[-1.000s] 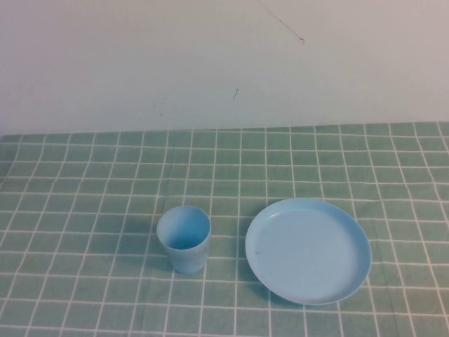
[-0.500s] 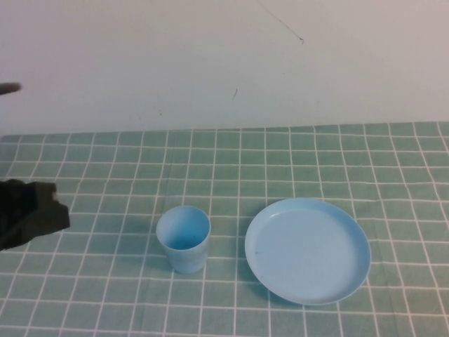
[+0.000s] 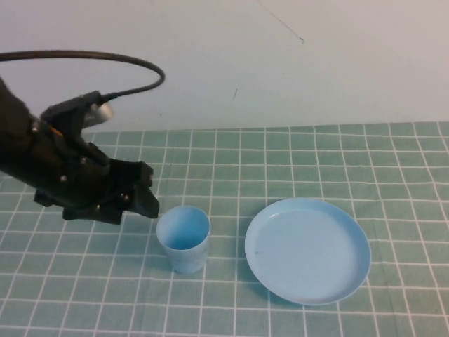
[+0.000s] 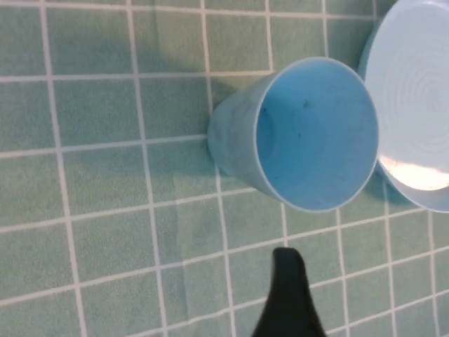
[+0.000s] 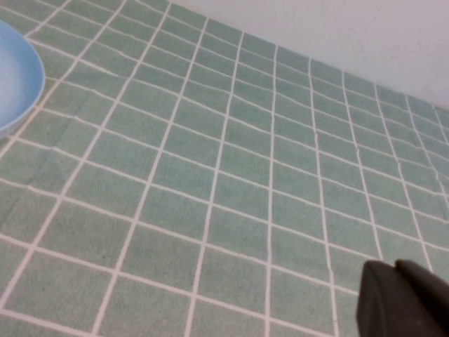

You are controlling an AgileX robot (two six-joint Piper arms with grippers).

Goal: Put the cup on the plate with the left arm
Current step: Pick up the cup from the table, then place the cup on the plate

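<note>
Your left gripper [image 3: 144, 193] sits just left of the upright cup [image 3: 184, 238]; I cannot tell how wide it stands. Closing in off-centre could tip the cup toward the plate [image 3: 307, 250] to its right. Of your right gripper [image 5: 403, 300] only a dark tip shows over bare tablecloth [image 5: 210, 175], right of the plate.

The small light blue cup [image 3: 184, 239] stands upright and empty on the green checked cloth, just left of the round, shallow light blue plate [image 3: 308, 250], apart from it, with the left gripper [image 3: 144, 196] close beside the cup's left rim.
</note>
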